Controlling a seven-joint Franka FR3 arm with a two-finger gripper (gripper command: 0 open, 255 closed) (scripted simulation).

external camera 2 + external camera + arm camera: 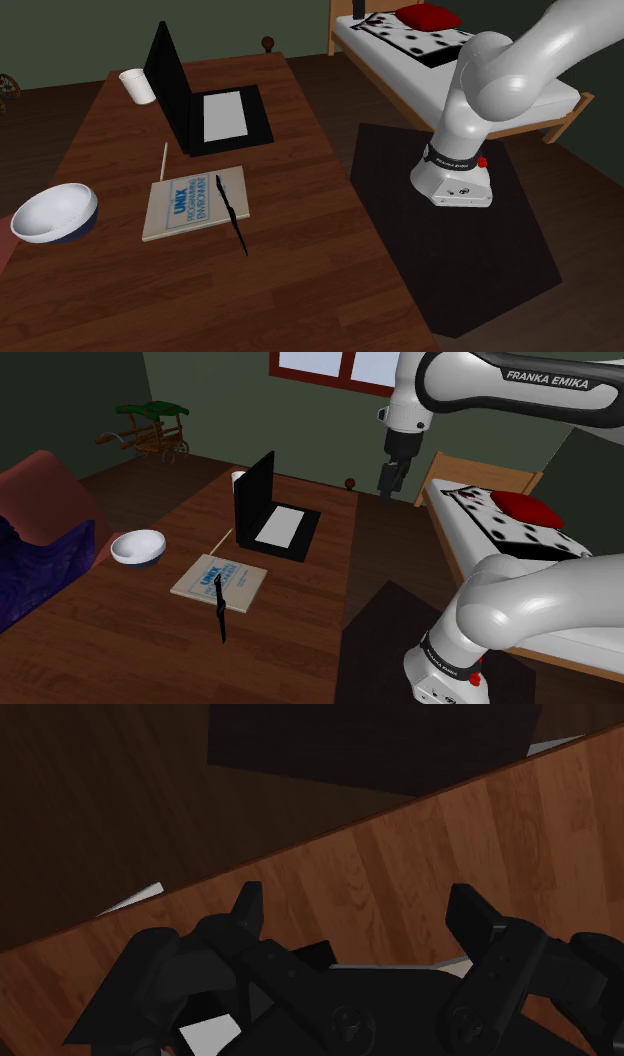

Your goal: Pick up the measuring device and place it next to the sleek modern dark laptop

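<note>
Zero steps are done, as we judge it: the black thin thing we take for the measuring device lies partly on the book [220, 580] and over its near edge, end effector [389, 482] well apart above, spread wide, empty.

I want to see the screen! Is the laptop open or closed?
Open. On the laptop, the black lid stands up from the base, and the pale keyboard panel shows.
</note>
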